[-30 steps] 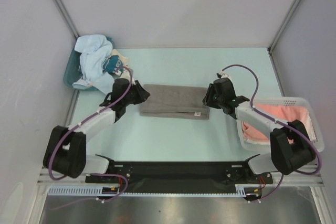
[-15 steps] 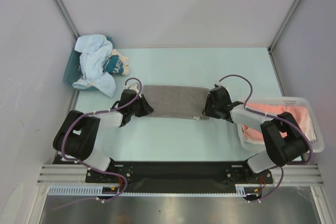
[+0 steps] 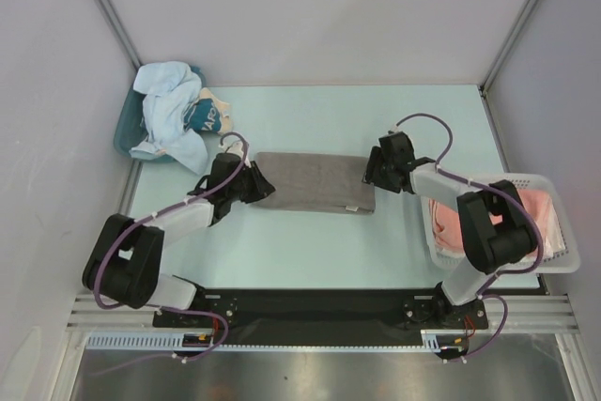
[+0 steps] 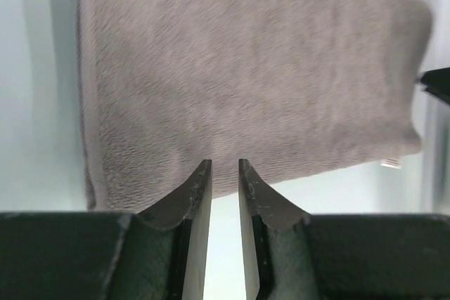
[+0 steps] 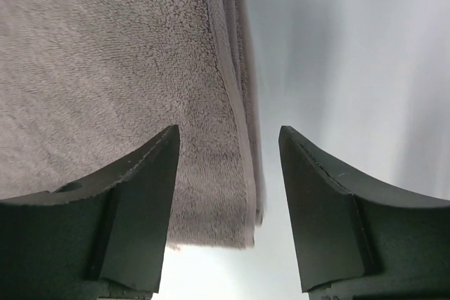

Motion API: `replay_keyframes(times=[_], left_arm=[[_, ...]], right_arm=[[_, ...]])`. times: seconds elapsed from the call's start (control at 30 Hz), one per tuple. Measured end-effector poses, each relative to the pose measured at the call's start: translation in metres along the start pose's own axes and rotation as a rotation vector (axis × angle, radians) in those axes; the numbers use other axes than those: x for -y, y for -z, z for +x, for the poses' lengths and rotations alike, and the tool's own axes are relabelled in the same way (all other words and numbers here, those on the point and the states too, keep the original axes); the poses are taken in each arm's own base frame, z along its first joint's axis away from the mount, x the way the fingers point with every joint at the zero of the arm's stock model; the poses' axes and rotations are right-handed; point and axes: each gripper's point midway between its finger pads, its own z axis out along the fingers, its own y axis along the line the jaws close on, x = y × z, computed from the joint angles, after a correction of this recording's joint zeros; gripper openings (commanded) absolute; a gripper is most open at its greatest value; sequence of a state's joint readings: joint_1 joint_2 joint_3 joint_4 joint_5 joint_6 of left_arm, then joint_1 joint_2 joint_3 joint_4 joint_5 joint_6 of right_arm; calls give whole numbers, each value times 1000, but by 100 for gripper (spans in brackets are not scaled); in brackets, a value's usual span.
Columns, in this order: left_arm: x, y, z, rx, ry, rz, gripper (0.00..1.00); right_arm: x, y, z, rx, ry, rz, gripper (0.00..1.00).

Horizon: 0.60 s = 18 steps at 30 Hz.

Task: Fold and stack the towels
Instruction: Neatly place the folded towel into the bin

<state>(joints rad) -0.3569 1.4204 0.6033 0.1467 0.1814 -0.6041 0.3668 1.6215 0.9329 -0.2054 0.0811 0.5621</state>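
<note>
Slide the barely parted, empty left tool (image 4: 223, 165) and the wide-spread right tool (image 5: 228, 130) under the ends of the folded grey terry towel (image 3: 315, 181), pinching all layers evenly before folding.

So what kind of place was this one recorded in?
Most likely a lab robot cell rather than a home. It has plain white walls set on aluminium frame posts and a bare pale table. A teal basket and a white basket of cloth sit at opposite sides.

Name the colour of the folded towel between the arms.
Plain grey; towel shows best in left wrist view.
</note>
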Motion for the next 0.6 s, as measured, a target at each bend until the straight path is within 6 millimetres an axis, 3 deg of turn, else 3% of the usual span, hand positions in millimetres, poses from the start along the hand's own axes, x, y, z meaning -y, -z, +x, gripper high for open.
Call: replay_keyframes(times=[0.17,0.43,0.53,0.6], left_arm=[[27,15,-19,49,-29,53,27],[58,49,-19,73,-79,119,27],[65,64,-24,91,-95,128,26],[69,74,-29,107,-108,136,26]], right_arm=[[1,-18,18,-59,29,31,58],[-11,-24,21,-52,67,61,55],[-15,-28,21,-48,87,84,44],[-18,-30,21,-46,93,93,32]])
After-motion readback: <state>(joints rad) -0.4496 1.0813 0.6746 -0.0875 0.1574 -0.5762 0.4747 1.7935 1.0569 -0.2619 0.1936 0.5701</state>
